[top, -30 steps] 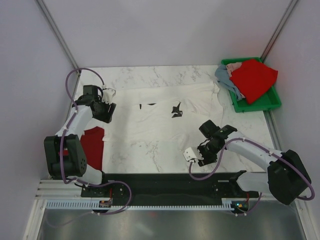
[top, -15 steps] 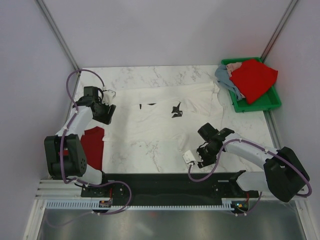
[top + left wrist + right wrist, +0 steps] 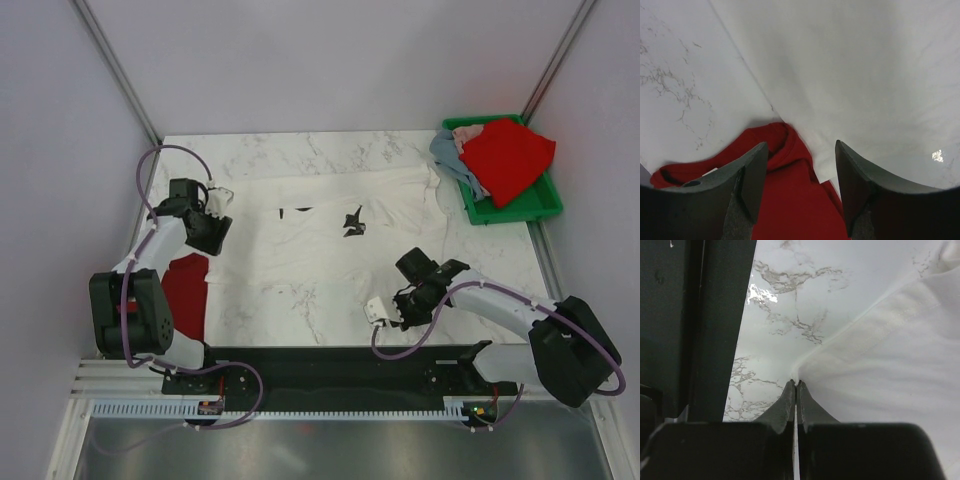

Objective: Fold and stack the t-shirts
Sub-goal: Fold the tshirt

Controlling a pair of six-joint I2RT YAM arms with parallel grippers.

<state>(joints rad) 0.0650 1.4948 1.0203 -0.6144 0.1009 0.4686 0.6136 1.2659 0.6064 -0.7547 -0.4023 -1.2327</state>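
A large white t-shirt [image 3: 320,255] lies spread flat on the marble table, a small dark label [image 3: 352,222] near its middle. My right gripper [image 3: 405,300] is at its near right hem, shut with a fold of the white t-shirt [image 3: 890,355] pinched at the tips of the right gripper [image 3: 796,384]. My left gripper [image 3: 214,232] hovers at the shirt's left edge, open. Between the fingers of the left gripper [image 3: 800,147] show a red t-shirt [image 3: 785,200] and a corner of the white t-shirt [image 3: 865,75] overlapping it. The red t-shirt [image 3: 187,290] lies at the table's left edge.
A green bin [image 3: 500,215] at the back right holds another red t-shirt [image 3: 508,158] and a grey-blue one [image 3: 447,150]. The black base strip [image 3: 715,315] runs along the near table edge, close to my right gripper.
My right gripper has moved down a little, then shut on the white t-shirt's hem. The left gripper has drifted slightly nearer and stays open.
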